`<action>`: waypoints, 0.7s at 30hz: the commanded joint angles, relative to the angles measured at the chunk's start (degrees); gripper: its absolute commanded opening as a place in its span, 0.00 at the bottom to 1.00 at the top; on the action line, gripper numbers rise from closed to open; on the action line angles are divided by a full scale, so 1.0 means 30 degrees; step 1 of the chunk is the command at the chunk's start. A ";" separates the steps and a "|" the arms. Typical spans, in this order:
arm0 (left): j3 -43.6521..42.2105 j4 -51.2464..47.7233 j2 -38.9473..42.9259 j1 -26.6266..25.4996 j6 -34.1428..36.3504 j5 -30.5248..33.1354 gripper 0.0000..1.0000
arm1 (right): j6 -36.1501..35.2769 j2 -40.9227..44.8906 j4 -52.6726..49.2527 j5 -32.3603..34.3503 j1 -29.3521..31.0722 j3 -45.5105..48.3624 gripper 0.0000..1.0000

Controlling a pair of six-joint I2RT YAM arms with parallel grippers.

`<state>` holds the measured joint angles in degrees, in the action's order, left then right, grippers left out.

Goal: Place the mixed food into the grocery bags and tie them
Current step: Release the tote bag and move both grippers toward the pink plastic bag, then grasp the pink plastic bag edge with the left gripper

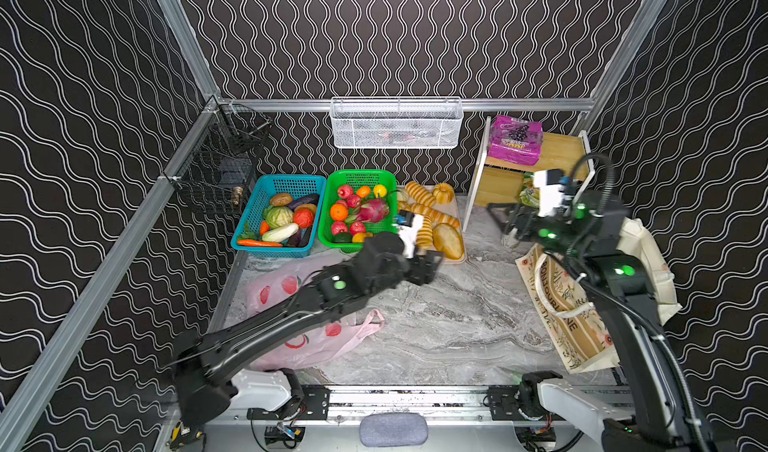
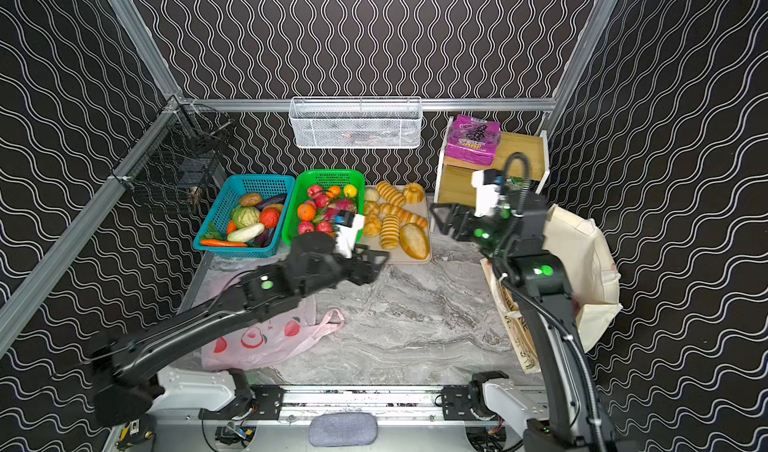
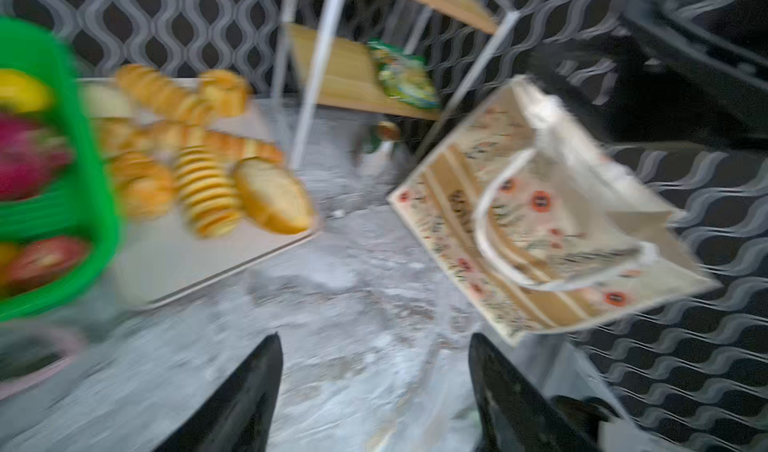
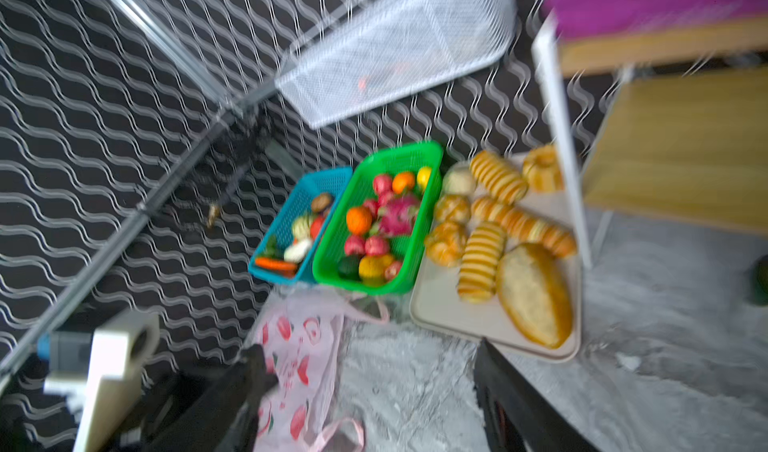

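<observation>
Both top views look down from high above the near edge of the marble table (image 1: pixel 436 304), facing the back wall (image 1: pixel 395 34) — far off, side by side, sharing almost the whole scene. The left wrist camera sits just behind the left gripper (image 3: pixel 374 338), low and close. It looks out between the jaws at the bread tray (image 3: pixel 187 263) ahead to one side and the cream printed bag (image 3: pixel 519 230) to the other; its picture is blurred. The right wrist camera rides behind the right gripper (image 4: pixel 370 348), facing the green basket (image 4: pixel 399 149) well beyond it. All four views share the bread tray.
</observation>
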<state>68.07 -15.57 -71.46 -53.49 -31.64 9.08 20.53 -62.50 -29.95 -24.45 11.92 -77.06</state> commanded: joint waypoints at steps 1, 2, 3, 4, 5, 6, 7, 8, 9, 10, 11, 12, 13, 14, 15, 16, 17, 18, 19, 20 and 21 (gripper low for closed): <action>-0.2218 -0.5356 0.1730 0.2301 -0.0346 0.0708 0.75 | 0.0101 -0.1123 0.0547 0.2718 0.3165 0.0838 0.79; -0.2675 -0.6729 0.2046 0.3206 -0.0549 0.0687 0.76 | 0.0110 -0.1692 0.0756 0.3182 0.4181 0.1051 0.79; -0.3103 -0.8003 0.2243 0.3913 -0.0936 0.1032 0.76 | 0.0224 -0.2289 0.0912 0.3761 0.5458 0.1141 0.79; -0.3590 -0.8618 0.2433 0.4491 -0.0997 0.1208 0.76 | 0.0349 -0.2946 0.1025 0.4084 0.6238 0.1135 0.79; -0.4196 -0.9021 0.2526 0.5163 -0.0997 0.1084 0.75 | 0.0516 -0.3612 0.1289 0.4314 0.7056 0.1191 0.79; -0.4618 -0.9508 0.2458 0.6036 -0.0999 0.0752 0.75 | 0.0616 -0.4393 0.1667 0.4387 0.7847 0.1251 0.79; -0.4934 -0.9763 0.2342 0.6700 -0.1057 0.0436 0.75 | 0.0675 -0.5072 0.1986 0.4441 0.8467 0.1230 0.79; -0.5394 -0.9662 0.2162 0.7356 -0.0945 0.0013 0.74 | 0.0784 -0.5856 0.2231 0.4608 0.9104 0.1110 0.78; -0.5874 -0.9274 0.1939 0.7981 -0.0840 -0.0667 0.75 | 0.0909 -0.6669 0.2314 0.4689 0.9642 0.0902 0.78; -0.6158 -0.8973 0.1593 0.8465 -0.0829 -0.1211 0.75 | 0.1044 -0.7326 0.2331 0.4660 1.0009 0.0699 0.78; -0.6429 -0.8514 0.1191 0.8960 -0.0774 -0.1721 0.75 | 0.1296 -0.8000 0.2280 0.4566 1.0307 0.0440 0.78; -0.6600 -0.8122 0.0596 0.9282 -0.0699 -0.2158 0.74 | 0.1512 -0.8603 0.2266 0.4399 1.0554 0.0205 0.77; -0.6567 -0.7980 0.0003 0.9532 -0.0664 -0.2408 0.74 | 0.1720 -0.8990 0.2440 0.4242 1.0733 0.0183 0.77; -0.6437 -0.7826 -0.0670 0.9739 -0.0548 -0.2688 0.73 | 0.1957 -0.9314 0.2828 0.4047 1.0910 0.0274 0.77; -0.6332 -0.7493 -0.1319 0.9892 -0.0373 -0.3124 0.72 | 0.2282 -0.9544 0.3204 0.3827 1.1059 0.0439 0.77; -0.6300 -0.7229 -0.1842 1.0060 -0.0206 -0.3651 0.71 | 0.2546 -0.9709 0.3512 0.3567 1.1131 0.0579 0.77; -0.6166 -0.7081 -0.2386 1.0207 -0.0075 -0.4019 0.67 | 0.2838 -0.9847 0.3946 0.3232 1.1214 0.0854 0.77; -0.6012 -0.7111 -0.2928 1.0221 0.0012 -0.4030 0.64 | 0.3144 -0.9937 0.4389 0.2939 1.1258 0.1147 0.77; -0.5964 -0.7166 -0.3254 1.0228 0.0102 -0.3930 0.62 | 0.3403 -1.0012 0.4691 0.2745 1.1286 0.1362 0.77; -0.5988 -0.7238 -0.3563 1.0218 0.0158 -0.3579 0.59 | 0.3636 -1.0070 0.4946 0.2577 1.1311 0.1574 0.77; -0.6018 -0.7355 -0.3834 1.0241 0.0204 -0.3145 0.57 | 0.3790 -1.0157 0.5109 0.2413 1.1319 0.1708 0.77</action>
<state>49.74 -37.93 -81.49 -22.92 -32.69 -0.32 28.49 -92.47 -19.33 -14.79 45.69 -72.75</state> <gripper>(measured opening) 0.579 0.769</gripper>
